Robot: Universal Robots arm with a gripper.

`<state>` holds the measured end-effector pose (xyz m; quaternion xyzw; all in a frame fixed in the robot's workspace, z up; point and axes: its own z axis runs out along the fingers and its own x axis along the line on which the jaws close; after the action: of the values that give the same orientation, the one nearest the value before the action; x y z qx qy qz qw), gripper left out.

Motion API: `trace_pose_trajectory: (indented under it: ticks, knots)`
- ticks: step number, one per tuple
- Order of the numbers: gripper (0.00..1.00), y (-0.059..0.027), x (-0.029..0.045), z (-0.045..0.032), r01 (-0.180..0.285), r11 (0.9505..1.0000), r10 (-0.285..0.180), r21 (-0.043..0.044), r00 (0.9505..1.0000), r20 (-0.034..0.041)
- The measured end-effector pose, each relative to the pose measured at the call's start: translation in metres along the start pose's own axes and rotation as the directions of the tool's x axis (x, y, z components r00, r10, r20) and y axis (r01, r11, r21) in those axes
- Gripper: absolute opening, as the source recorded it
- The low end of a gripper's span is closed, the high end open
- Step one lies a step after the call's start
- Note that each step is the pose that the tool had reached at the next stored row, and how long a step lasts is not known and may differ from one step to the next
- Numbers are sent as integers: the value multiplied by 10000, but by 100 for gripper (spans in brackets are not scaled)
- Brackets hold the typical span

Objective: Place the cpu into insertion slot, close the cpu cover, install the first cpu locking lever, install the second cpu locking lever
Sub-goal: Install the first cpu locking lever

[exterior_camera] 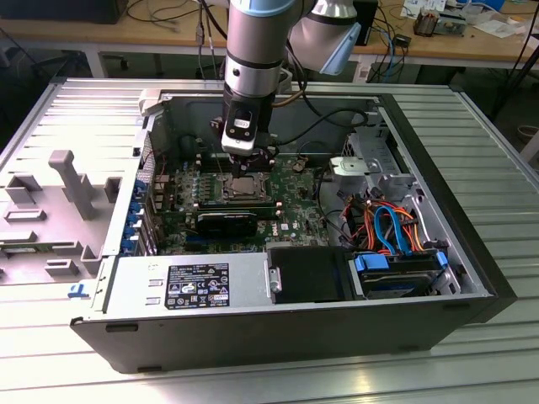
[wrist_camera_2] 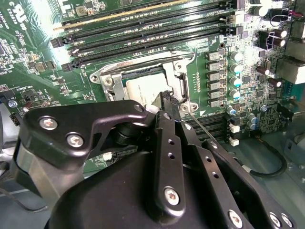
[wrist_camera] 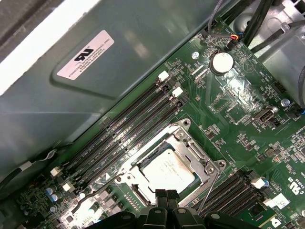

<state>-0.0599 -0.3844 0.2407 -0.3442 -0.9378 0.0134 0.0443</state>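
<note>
The counter [exterior_camera: 488, 126] is ribbed grey metal. A grey plastic jig [exterior_camera: 72, 202] lies on it at the exterior view's left, and a wooden counter [exterior_camera: 109, 34] strewn with cables stands behind it.

On the ribbed counter an open computer case [exterior_camera: 278, 337] lies on its side. Inside, nearest the camera, are a silver power supply [exterior_camera: 189, 286] and a drive bay with blue tabs [exterior_camera: 396, 273]. Orange and blue cables [exterior_camera: 387, 223] are bunched at the exterior view's right. The green board [exterior_camera: 295, 210] covers the case floor.

My end effector [exterior_camera: 253, 162] reaches down into the case over the socket. In both wrist views its black fingertips [wrist_camera: 159, 194] [wrist_camera_2: 166, 98] are pressed together, and I can make out nothing gripped between them. They sit at the edge of the insertion slot [wrist_camera: 209, 168].

The cpu [wrist_camera: 169, 169] [wrist_camera_2: 143, 88] lies in that slot, silver top up. The cpu cover [wrist_camera: 190, 145] [wrist_camera_2: 110, 77] lies flat around it as a frame. A thin wire locking lever [wrist_camera: 208, 188] [wrist_camera_2: 202, 125] stands out at an angle just beside my fingertips. Whether I am touching it I cannot tell.

Long black memory slots [wrist_camera: 128, 138] [wrist_camera_2: 152, 33] run along both sides of the socket. A round coin cell [wrist_camera: 222, 62] sits further off on the board.
</note>
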Motion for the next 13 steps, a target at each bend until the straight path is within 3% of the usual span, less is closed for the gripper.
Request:
trace_pose_trajectory:
  ticks: [13]
  knots:
    - [11, 0, 0, 0, 46, 10000, -46, 4, 10000, 2]
